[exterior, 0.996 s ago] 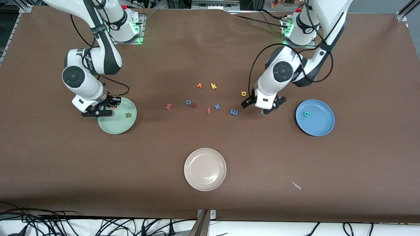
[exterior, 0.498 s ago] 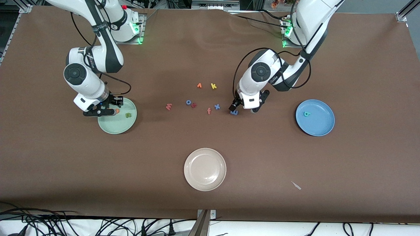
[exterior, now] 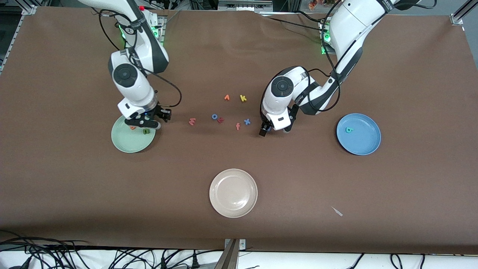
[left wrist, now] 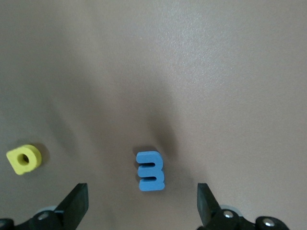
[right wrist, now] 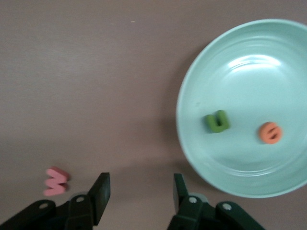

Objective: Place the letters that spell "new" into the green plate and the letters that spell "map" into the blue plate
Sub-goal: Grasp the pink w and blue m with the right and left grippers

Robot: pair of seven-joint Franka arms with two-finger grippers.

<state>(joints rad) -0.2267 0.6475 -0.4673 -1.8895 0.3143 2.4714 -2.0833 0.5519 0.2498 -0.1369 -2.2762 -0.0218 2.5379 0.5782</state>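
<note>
While both grippers hang empty:
green plate (exterior: 125, 144): holds green n (right wrist: 217, 121), orange e (right wrist: 270, 132)
blue plate (exterior: 364, 144): holds teal a (exterior: 349, 130)
left gripper (left wrist: 141, 206): spread wide over blue m (left wrist: 150, 171)
right gripper (right wrist: 141, 191): parted, at green plate's edge

Green "n" (right wrist: 217, 121) and orange "e" (right wrist: 270, 132) lie in the green plate (right wrist: 292, 57) — teal "a" (exterior: 349, 130) in the blue plate (exterior: 368, 145).

Readable characters appear only as foam letters. On the table (exterior: 239, 56): a salmon "w" (exterior: 192, 121), salmon "f" (exterior: 237, 126), blue "x" (exterior: 247, 121), yellow "k" (exterior: 243, 98), blue "m" (left wrist: 150, 171) and yellow "p" (left wrist: 24, 159). In the green plate (exterior: 123, 144): a dark green "n" (right wrist: 217, 121) and orange "e" (right wrist: 270, 132). In the blue plate (exterior: 368, 144): a teal "a" (exterior: 349, 130).
</note>
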